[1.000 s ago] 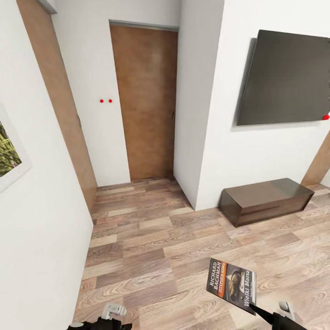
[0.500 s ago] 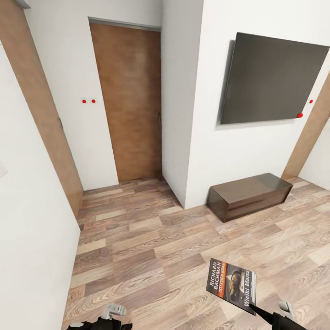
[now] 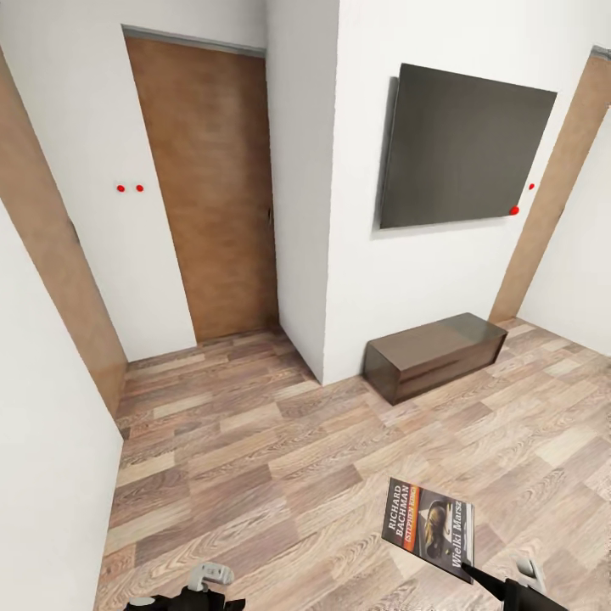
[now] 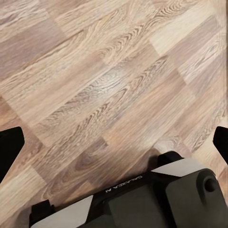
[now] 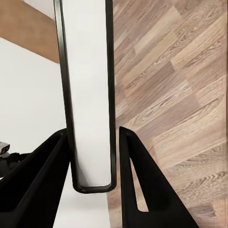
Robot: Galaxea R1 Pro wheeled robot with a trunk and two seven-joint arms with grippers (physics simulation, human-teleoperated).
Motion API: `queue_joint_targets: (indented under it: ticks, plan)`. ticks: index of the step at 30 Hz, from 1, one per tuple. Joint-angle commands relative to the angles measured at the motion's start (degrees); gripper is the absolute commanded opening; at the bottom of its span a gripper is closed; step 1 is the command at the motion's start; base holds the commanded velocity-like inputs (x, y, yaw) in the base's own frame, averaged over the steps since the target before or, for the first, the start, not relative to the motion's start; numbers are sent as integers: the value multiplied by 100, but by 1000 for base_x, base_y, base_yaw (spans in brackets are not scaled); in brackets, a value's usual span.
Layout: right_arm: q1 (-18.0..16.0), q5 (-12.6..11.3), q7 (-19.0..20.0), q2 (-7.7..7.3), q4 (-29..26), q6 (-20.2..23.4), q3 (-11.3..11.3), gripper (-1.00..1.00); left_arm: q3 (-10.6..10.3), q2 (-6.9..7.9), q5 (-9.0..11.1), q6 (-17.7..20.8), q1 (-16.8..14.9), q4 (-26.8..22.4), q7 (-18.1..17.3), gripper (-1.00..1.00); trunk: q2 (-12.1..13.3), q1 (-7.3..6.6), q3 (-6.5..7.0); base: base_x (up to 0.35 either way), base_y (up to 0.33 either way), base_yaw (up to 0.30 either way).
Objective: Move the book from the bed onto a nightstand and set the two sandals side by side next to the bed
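The book [image 3: 428, 526], dark-covered with an orange band and white "Richard Bachman" lettering, hangs above the plank floor at the lower right of the head view. My right gripper [image 3: 477, 574] is shut on its lower corner. In the right wrist view the book [image 5: 88, 95] stands edge-on, clamped between the two black fingers [image 5: 137, 180]. My left gripper [image 3: 204, 585] sits at the lower edge of the head view. Its fingertips [image 4: 9, 145] are spread wide over bare floor, so it is open with nothing in it. The bed, nightstands and sandals are out of view.
A long low dark brown cabinet [image 3: 433, 355] stands against the white wall under a dark wall screen [image 3: 462, 148]. A plain brown door [image 3: 208, 187] is at the back left, with a white wall [image 3: 42, 475] close on my left. Wood plank floor [image 3: 255, 441] lies ahead.
The whole head view has slid left, so the camera has turned right. More wall and a brown door frame show at the right. The book and both grippers hold their places in the picture.
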Motion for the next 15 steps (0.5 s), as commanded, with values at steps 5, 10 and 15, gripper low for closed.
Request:
queue_joint_targets:
  ticks: [5,10,15]
  plan:
    - [-8,-61,15,-6,1,35,36,-100,27,-88,-37,-38,-5,-15,-24,100,-13,4,-13,0,0,-199]
    - [-8,-61,20,-7,1,35,36,-100,51,-327,-23,-16,-7,-138,-47,100,-13,4,-13,0,0,-199]
    - [-8,-61,22,-7,1,35,36,-100,61,-506,308,454,-13,-932,-384,100,-13,4,-13,0,0,-198]
